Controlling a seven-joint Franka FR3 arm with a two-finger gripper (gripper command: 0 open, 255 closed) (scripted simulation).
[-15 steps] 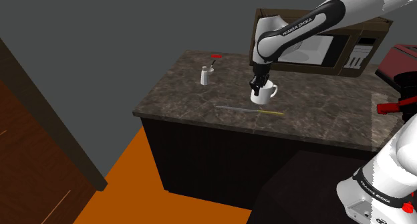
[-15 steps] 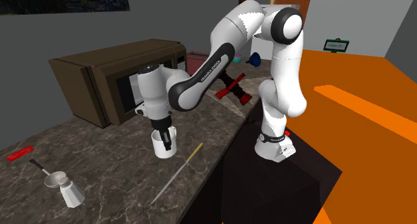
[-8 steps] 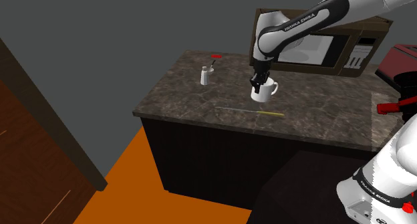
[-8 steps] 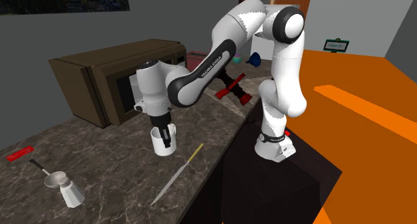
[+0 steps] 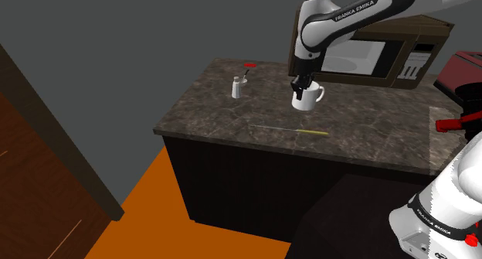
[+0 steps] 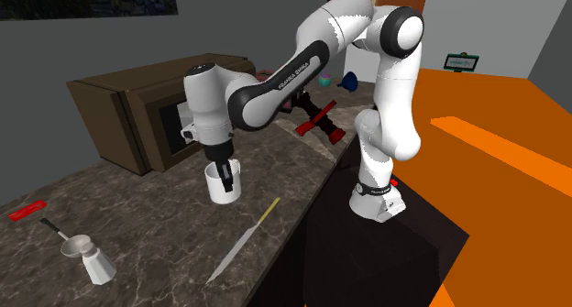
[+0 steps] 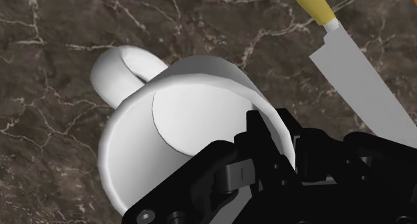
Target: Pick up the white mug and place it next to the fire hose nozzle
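Dark marbled desk [image 5: 202,109] [image 6: 147,224] against grey walls, with orange floor [image 5: 139,212] below. We list what is on it and over it.

- Arm [image 5: 349,16] [image 6: 275,85], white: one. It reaches over the desk and ends in one black gripper [image 5: 300,86] [image 6: 223,172] [image 7: 281,150] pointing down.
- Fingers [image 7: 258,132]: two, closed narrowly on the mug's rim, one inside the cup and one outside the wall.
- Mug [image 5: 308,98] [image 6: 223,186] [image 7: 179,139], white: one. It hangs from the gripper just above the desk, in front of the microwave, a little tilted, with its handle turned away from the fingers.
- Microwave [image 5: 372,56] [image 6: 137,108], brown: one, at the back of the desk.
- Knife [image 5: 290,128] [image 6: 244,243] [image 7: 358,77], grey blade and yellow handle: one, lying flat near the desk's front edge, close to the mug but not touching it.
- Nozzle [image 5: 456,124] [image 6: 317,122], red and black: one, lying towards the stand end of the desk, well apart from the mug.
- Small white jug [image 5: 238,87] [image 6: 97,265]: one, at the desk's far end, well apart from the mug.
- Flat red tag [image 5: 249,66] [image 6: 27,210]: one, beyond the jug.
- Blue funnel [image 6: 349,80]: one, behind the arm.
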